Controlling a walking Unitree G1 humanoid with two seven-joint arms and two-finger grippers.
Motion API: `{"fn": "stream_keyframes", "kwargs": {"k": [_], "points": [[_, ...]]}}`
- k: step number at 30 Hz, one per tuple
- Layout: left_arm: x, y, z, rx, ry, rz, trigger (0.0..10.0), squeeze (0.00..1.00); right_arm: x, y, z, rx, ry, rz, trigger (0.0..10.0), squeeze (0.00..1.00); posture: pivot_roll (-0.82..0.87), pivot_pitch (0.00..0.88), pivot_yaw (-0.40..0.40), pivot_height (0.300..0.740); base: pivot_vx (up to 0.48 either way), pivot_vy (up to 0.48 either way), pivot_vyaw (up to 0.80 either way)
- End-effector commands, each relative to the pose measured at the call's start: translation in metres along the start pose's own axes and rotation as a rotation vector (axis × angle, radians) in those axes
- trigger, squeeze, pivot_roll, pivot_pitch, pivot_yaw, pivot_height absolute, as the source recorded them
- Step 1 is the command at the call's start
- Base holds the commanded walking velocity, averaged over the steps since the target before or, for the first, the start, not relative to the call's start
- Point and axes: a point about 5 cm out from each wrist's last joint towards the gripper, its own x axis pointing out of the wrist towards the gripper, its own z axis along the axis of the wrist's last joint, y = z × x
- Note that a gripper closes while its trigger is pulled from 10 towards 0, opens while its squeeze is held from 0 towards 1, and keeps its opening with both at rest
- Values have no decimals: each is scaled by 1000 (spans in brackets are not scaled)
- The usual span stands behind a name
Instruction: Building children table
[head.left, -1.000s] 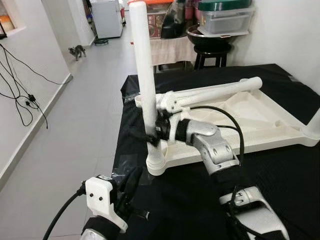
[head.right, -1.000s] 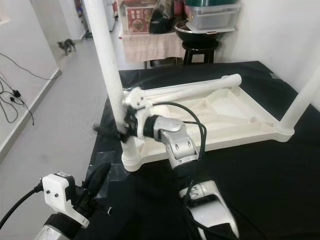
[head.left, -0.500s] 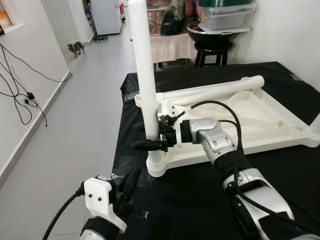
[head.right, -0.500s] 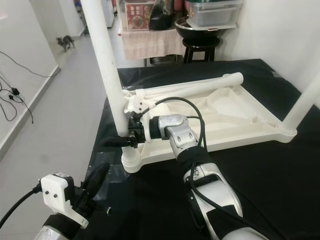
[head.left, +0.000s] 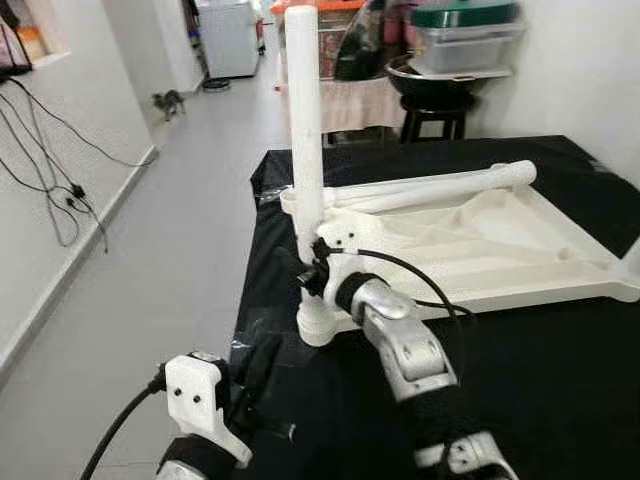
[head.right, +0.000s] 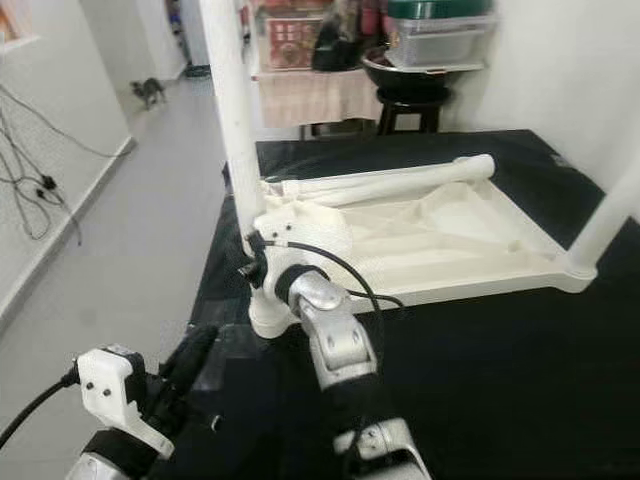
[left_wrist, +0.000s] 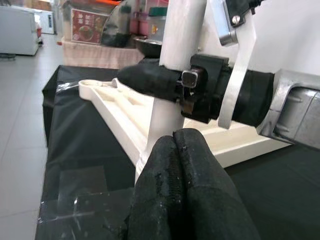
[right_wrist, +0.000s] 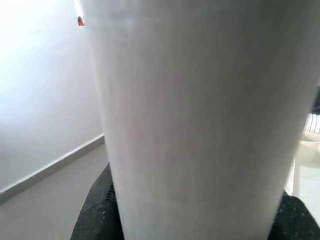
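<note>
Our right end effector (head.left: 308, 272) squeezes the white leg (head.left: 305, 120), which stands straight up in the corner of the upside-down tabletop (head.left: 480, 245) on the bench (head.left: 560, 370), while our left end effector (left_wrist: 182, 165), pressed closed, waits nearby.

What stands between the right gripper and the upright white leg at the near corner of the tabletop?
Nothing visible does: the right gripper is already at the upright leg, low on it, just above the corner socket of the overturned tabletop.

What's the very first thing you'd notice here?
A tall white table leg stands up from the near corner of the upside-down white tabletop on the black cloth. The right hand is clamped around it low down, and another leg lies across the tabletop.
</note>
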Motion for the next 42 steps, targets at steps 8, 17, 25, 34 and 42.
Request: {"fn": "stream_keyframes", "kwargs": {"k": [8, 17, 25, 34, 42], "points": [[1, 2, 2, 19, 6, 3, 10000, 0, 8, 8, -11, 19, 89, 71, 10000, 1000, -10, 40, 33, 740, 0, 0, 0], [1, 2, 1, 13, 9, -2, 10000, 0, 9, 2, 27, -134, -30, 451, 10000, 1000, -10, 34, 30, 740, 0, 0, 0], [1, 2, 1, 15, 9, -1, 10000, 0, 14, -7, 44, -313, 2, 604, 10000, 0, -5, 30, 30, 740, 0, 0, 0], [1, 1, -1, 16, 14, -2, 10000, 0, 14, -6, 45, -281, 40, 880, 0, 0, -1, 25, 34, 740, 0, 0, 0], [1, 0, -1, 17, 15, -1, 10000, 0, 16, -19, 27, -160, 60, 803, 0, 0, 4, 28, 37, 740, 0, 0, 0]]}}
